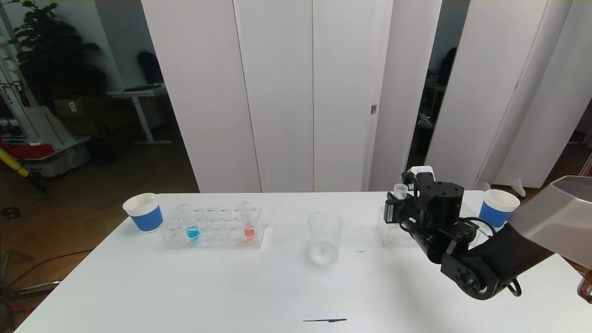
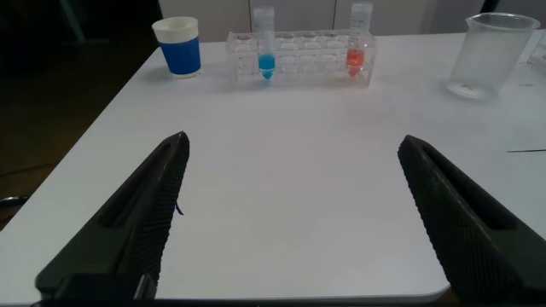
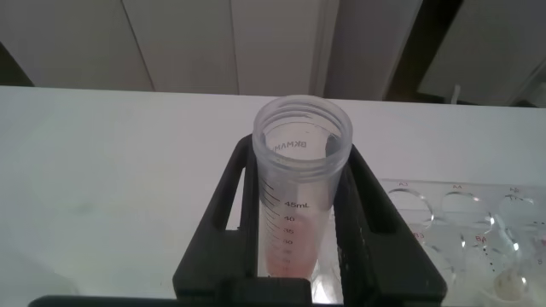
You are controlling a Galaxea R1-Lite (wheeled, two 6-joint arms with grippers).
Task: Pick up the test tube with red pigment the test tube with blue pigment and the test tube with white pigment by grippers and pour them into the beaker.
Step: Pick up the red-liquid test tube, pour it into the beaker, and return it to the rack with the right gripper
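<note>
Right gripper [image 3: 299, 226] clenched on a graduated test tube [image 3: 300, 183], fingers [image 3: 235, 222] on either side of its wall; tube upright, mouth up, pinkish-red pigment at its base, so this reads as the red tube. In the head view the tube's rim [image 1: 400, 188] shows just above the black wrist, over the right-hand clear rack [image 1: 386, 231]. Another tube with pale whitish pigment [image 3: 503, 277] sits in that rack, close by the held tube. From the right gripper [image 1: 401, 203], the beaker [image 1: 325, 237] lies at about 8 o'clock on the table, near and between the two racks; it looks nearly empty. Judgement: the coming pour turns on carrying the tube toward 8–9 o'clock and tipping its long axis from vertical toward the beaker's mouth; the right arm is plainly the nearer one. Left gripper [image 2: 290, 222] released, jaws wide, hovering low over bare table [image 2: 281, 153]. From it, the left rack [image 2: 299, 61] lies at 12 o'clock, well apart, holding the blue-pigment tube [image 2: 265, 53] and an orange-red tube [image 2: 358, 49], both upright. Blue-and-white paper cups [image 1: 143, 212] [image 1: 497, 207] stand at the table's far corners.
</note>
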